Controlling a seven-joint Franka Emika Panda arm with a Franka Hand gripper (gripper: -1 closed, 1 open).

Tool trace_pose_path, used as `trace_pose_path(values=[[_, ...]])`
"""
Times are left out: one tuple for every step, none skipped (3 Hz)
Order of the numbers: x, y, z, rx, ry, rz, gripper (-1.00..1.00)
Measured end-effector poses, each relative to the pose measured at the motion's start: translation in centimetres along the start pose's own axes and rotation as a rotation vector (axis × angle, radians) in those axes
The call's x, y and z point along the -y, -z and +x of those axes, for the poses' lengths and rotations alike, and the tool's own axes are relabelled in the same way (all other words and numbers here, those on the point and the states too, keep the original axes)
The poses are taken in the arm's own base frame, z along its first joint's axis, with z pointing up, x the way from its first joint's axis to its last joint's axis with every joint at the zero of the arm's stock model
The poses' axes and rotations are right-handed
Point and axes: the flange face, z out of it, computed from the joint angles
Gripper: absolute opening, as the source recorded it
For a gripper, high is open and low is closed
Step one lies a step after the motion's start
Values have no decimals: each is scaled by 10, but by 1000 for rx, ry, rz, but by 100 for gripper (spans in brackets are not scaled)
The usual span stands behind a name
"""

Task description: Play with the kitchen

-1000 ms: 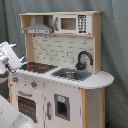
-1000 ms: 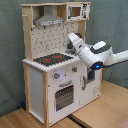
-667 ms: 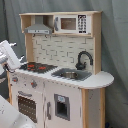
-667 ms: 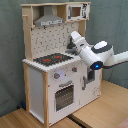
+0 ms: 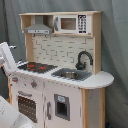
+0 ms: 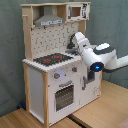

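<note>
No brand, label or lettering is legible on the kitchen [image 5: 60, 75] [image 6: 52, 60]. The arm [image 6: 92, 55] reaches over its countertop in the second exterior view. The jaws are hidden, so I cannot tell their opening or what lies beside them.

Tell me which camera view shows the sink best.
The first exterior view: the grey sink lies fully open to the camera, with the black faucet behind it. In the second exterior view the robot arm covers that end of the counter, so the sink is hidden.
</note>
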Motion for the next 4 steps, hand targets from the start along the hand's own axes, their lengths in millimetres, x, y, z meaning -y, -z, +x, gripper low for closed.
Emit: trace_pose_path(values=[[-6, 3, -4, 86, -36, 21, 100], [-22, -37, -10, 214, -113, 38, 100], [-21, -82, -9, 288, -170, 93, 100], [-25, -118, -2, 321, -224, 134, 100]])
